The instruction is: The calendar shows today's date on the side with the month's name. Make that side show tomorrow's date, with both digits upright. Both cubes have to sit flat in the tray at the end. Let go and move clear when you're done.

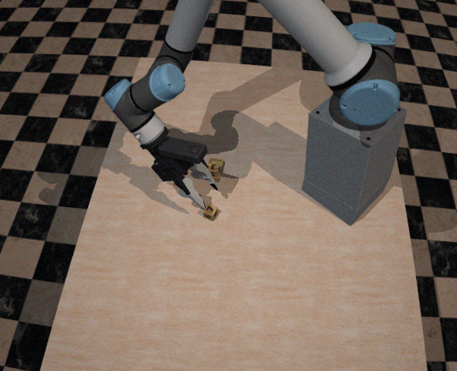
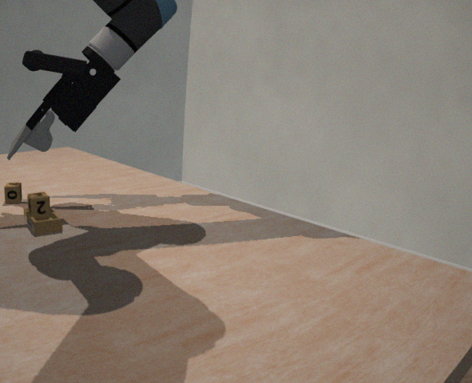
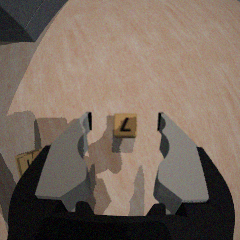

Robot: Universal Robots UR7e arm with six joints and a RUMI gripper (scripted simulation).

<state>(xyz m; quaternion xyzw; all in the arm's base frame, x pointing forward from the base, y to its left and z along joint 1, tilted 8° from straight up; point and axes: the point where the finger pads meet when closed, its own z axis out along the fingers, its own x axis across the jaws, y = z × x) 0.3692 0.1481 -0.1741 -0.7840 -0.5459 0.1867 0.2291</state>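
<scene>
The gripper (image 1: pixel 211 198) (image 3: pixel 125 121) is open and empty, tilted, above the loose cube. The loose cube (image 1: pixel 210 212) (image 2: pixel 12 193) (image 3: pixel 125 125) sits flat on the table, below and between the fingertips in the wrist view. Its top shows a 7; the side facing the exterior camera shows a 0 lying sideways. The small wooden tray (image 2: pixel 49 227) holds the other cube (image 1: pixel 214 167) (image 2: pixel 38 206), with a 2 on the side facing the exterior camera. That cube is partly cut off by the gripper at the wrist view's left. The month's name is not readable.
The grey robot pedestal (image 1: pixel 334 159) stands to the right on the wooden table (image 1: pixel 236 279). The tray is close to the loose cube, on the side nearer the exterior camera. Arm shadows fall around the tray.
</scene>
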